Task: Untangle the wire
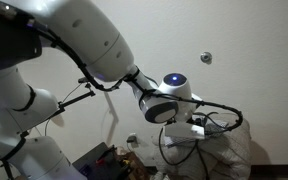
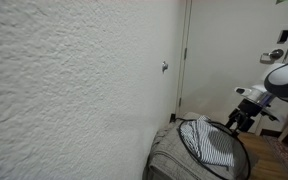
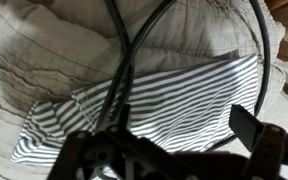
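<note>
The wire (image 3: 120, 62) is a thin black cable. Two of its strands cross over the upper part of the striped cloth (image 3: 184, 95), and another stretch arcs down the right side. In the second exterior view it forms a wide loop (image 1: 227, 112) around the cloth (image 2: 216, 148), with a strand along the cloth's left edge (image 2: 187, 148). My gripper (image 3: 184, 122) hangs just above the cloth, open, with nothing between its fingers (image 3: 248, 126). It also shows in both exterior views (image 1: 196, 128) (image 2: 237, 122), at the end of the white arm.
The cloth lies on a grey ribbed cushion or bag (image 3: 44, 60) (image 2: 164, 160) against a textured white wall. A thin black rod with a clamp head (image 1: 76, 99) sticks out beside the arm. Clutter lies on the floor (image 1: 109, 160). A door (image 2: 224, 50) stands behind.
</note>
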Robot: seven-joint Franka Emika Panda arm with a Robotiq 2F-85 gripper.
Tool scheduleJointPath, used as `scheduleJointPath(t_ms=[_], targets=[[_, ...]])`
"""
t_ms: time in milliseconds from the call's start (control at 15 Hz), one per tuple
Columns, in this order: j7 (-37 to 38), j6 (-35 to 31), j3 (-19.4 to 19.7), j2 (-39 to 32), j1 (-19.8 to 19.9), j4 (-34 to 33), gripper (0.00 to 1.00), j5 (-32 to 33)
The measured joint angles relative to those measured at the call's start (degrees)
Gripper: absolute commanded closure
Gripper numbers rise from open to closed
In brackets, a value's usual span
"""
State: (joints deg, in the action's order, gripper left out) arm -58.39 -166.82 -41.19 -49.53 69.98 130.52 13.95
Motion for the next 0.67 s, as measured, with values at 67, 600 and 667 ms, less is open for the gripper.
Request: scheduleJointPath(t_ms=[67, 600, 667], targets=[[0.0, 0.0, 0.5, -0.3, -0.6, -0.7, 0.0, 0.0], [-1.1, 1.3, 1.2, -2.1, -1.6, -2.8, 0.0, -0.3], [-1.1, 1.3, 1.2, -2.1, -1.6, -2.8, 0.0, -0.3]])
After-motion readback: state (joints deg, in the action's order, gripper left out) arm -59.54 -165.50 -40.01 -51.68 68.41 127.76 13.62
